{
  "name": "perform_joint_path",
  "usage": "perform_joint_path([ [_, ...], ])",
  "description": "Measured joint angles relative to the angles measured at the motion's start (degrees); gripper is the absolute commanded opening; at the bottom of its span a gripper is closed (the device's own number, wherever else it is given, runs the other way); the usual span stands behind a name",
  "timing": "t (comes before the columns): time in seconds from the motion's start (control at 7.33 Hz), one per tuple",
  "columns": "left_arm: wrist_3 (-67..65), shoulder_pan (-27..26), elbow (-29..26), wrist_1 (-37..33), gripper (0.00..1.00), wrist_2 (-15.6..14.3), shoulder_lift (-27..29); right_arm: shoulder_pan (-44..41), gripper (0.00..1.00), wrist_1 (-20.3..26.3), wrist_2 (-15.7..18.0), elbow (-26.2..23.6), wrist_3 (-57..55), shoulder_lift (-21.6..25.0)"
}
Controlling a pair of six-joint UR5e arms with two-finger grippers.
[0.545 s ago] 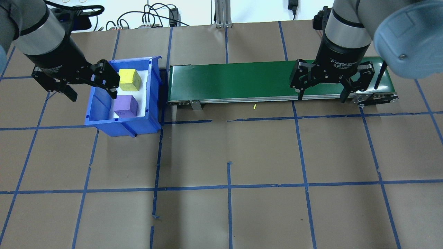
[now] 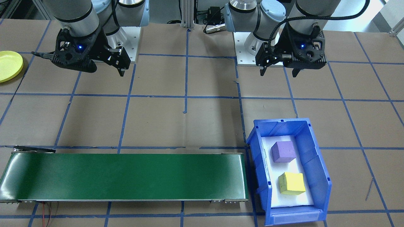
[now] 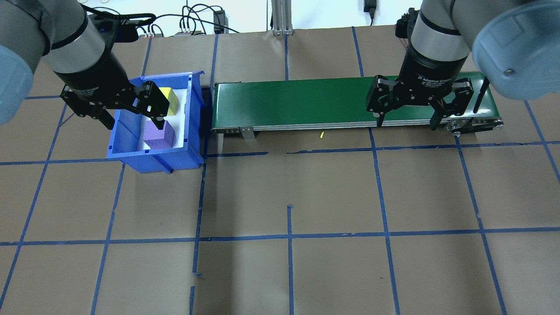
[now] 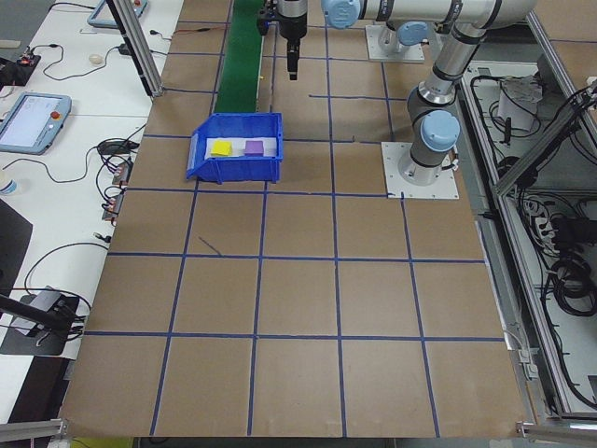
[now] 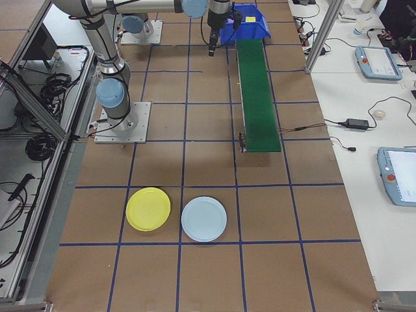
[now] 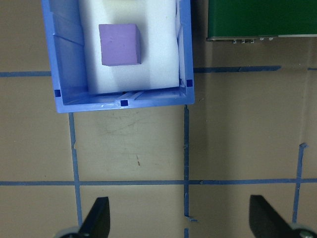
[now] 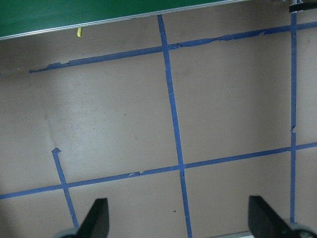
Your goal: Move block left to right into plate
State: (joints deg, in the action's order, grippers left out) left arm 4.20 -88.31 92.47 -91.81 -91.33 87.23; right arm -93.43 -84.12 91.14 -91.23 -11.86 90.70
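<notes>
Left gripper: the left gripper (image 3: pixel 131 114) hangs above the table just in front of the blue bin (image 3: pixel 194 113), jaws spread wide with nothing between them; its wrist view looks down on the bin's near wall and the paper in front of it.
Right gripper: the right gripper (image 3: pixel 407 120) hovers over the table in front of the green conveyor (image 3: pixel 288 103), jaws just as wide, empty.
Blocks: a purple block (image 6: pixel 119 44) and a yellow block (image 2: pixel 292 183) sit apart on a white pad inside the bin. Which one is meant I cannot tell; the purple one lies nearer the left gripper.
Plate: the yellow plate (image 5: pixel 148 208) lies on the surface well away on the robot's right, just beside a pale blue plate (image 5: pixel 204 219), with nothing on it.
Handling: I would judge the blocks to be foam, so light, a little squashy, matt rather than slippery, nothing to break. A firm squeeze would dent one but not harm it.
Where to grip: across two opposite flat faces, square on, from above. The purple block has white pad showing on either side, so the fingers have room to go down beside it.
Risk: the bin's walls stand close by; a finger that catches the rim could shove the bin.
Stage: early, I reckon. No block is lifted, and the conveyor is bare.
</notes>
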Motion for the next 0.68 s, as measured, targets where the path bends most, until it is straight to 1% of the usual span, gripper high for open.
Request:
perform_joint_path([
  [0.27, 1.3, 0.0, 0.2, 10.0, 1.0, -0.3, 2.1, 0.0, 1.0, 0.0, 0.0, 0.0, 0.0, 0.0],
  [0.41, 1.9, -0.1, 0.4, 11.7, 1.0, -0.2, 3.5, 0.0, 1.0, 0.0, 0.0, 0.0, 0.0, 0.0],
  [0.55, 2.2, -0.2, -0.1, 10.3, 1.0, -0.1, 4.7, 0.0, 1.0, -0.1, 0.0, 0.0, 0.0, 0.0],
  [0.68, 2.1, -0.3, -1.0, 6.8, 1.0, -0.1, 4.5, 0.0, 1.0, -0.1, 0.0, 0.0, 0.0, 0.0],
])
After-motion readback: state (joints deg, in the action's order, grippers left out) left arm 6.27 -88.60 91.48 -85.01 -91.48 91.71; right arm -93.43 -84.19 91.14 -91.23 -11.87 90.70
